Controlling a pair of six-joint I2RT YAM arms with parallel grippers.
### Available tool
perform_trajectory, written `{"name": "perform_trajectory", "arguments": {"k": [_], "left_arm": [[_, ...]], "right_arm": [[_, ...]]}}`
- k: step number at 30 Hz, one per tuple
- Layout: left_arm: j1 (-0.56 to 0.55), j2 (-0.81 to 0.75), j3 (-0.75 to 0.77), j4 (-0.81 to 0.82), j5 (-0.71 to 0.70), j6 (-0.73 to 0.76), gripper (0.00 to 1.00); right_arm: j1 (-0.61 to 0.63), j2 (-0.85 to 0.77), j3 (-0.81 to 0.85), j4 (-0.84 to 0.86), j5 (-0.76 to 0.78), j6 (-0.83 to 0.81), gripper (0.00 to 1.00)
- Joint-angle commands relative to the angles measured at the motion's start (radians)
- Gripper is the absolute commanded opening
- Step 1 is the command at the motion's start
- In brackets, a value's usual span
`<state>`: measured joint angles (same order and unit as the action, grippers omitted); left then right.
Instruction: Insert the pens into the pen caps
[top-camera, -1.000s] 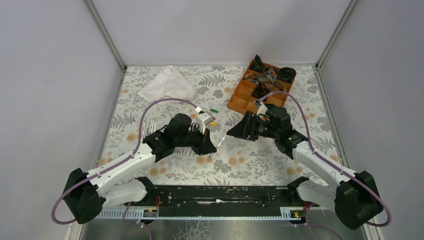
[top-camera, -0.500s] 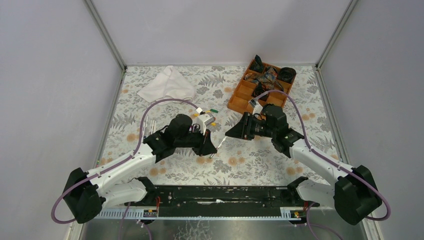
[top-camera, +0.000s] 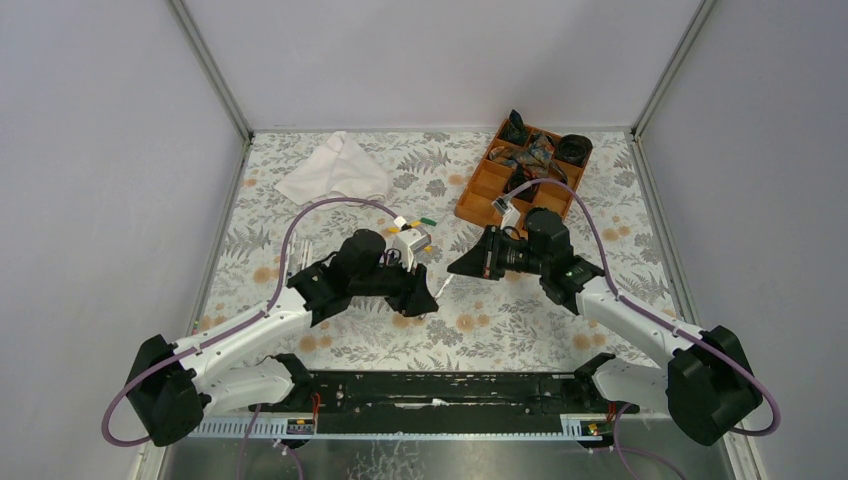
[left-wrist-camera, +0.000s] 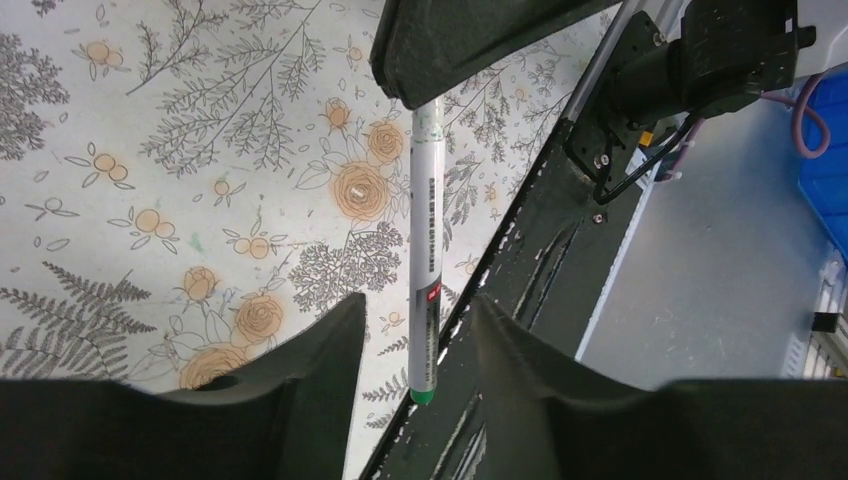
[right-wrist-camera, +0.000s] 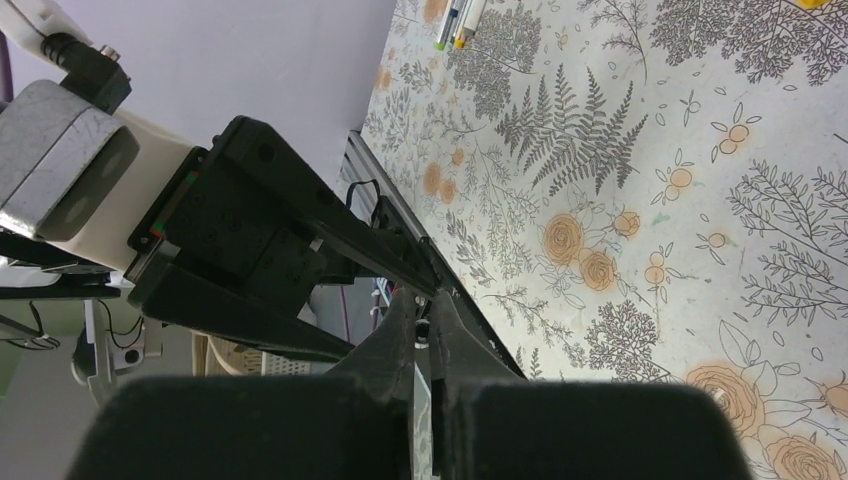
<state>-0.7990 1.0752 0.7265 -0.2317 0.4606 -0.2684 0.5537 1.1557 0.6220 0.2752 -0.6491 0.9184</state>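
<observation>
Pinching a white-barrelled pen (left-wrist-camera: 424, 240) by the end away from its green tip, the right fingers (right-wrist-camera: 395, 350) press tight on it, holding it above the bench (top-camera: 520, 325). The left fingers (left-wrist-camera: 300, 385) stand spread either side of the tip, not touching. Grey leaves and orange flowers pattern the bench, with plain pale walls (top-camera: 120, 150) around. The barrel carries small print and a red mark.

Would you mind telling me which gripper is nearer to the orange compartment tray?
Right. The right gripper is just nearward and left of the orange tray; the left gripper sits beyond the right one, farther from the tray.
</observation>
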Motion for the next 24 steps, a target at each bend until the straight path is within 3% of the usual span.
{"name": "perform_trajectory", "arguments": {"k": [1,11,22,23,24], "left_arm": [[-0.011,0.004,0.005,0.038,-0.019,0.012,0.47],[-0.023,0.035,0.018,0.014,-0.054,0.015,0.47],[-0.03,0.018,0.01,0.019,-0.067,0.008,0.07],[-0.031,0.013,0.009,0.018,-0.079,0.005,0.04],[-0.031,0.008,0.01,0.017,-0.096,0.0,0.02]], "right_arm": [[0.017,0.004,0.047,0.058,-0.029,0.012,0.0],[0.024,0.007,0.036,0.123,-0.052,0.058,0.0],[0.025,-0.001,0.03,0.111,-0.048,0.041,0.0],[0.025,-0.005,0.036,0.091,-0.044,0.026,0.04],[0.025,-0.011,0.046,0.066,-0.036,0.004,0.15]]}}
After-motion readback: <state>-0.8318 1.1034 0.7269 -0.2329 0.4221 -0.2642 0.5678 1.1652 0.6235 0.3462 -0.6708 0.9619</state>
